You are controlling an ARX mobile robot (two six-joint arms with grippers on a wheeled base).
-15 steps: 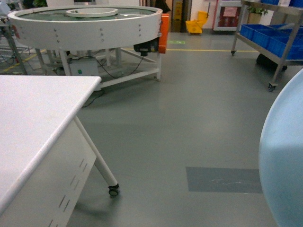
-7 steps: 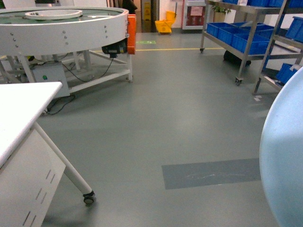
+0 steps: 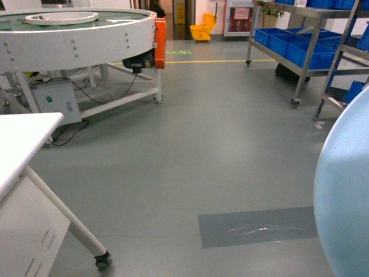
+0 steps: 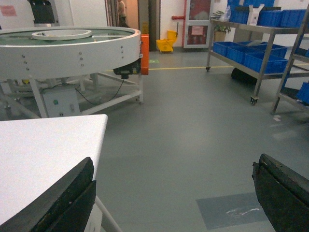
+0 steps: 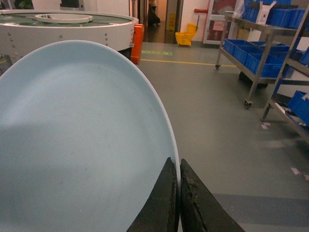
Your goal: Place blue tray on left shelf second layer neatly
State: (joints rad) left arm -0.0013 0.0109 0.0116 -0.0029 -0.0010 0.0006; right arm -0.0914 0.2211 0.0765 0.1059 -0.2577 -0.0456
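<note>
The pale blue tray (image 5: 82,140) fills the left of the right wrist view, held up above the floor with its rim pinched between the black fingers of my right gripper (image 5: 178,166), which is shut on it. In the head view the blue tray (image 3: 346,196) covers the right edge and hides that gripper. My left gripper (image 4: 174,186) is open and holds nothing; its fingers (image 4: 67,198) frame the floor beside the white table. A metal shelf (image 3: 300,40) with blue crates stands at the far right.
A white table (image 3: 23,144) on castors is at the near left. A round white conveyor machine (image 3: 75,34) stands at the back left. A yellow mop bucket (image 3: 202,32) sits by the far doorway. A darker patch (image 3: 256,225) marks the grey floor ahead.
The view has swung to the right: the white table slid toward the left edge and the shelves with blue crates came into view. The tray stays at the right edge.
</note>
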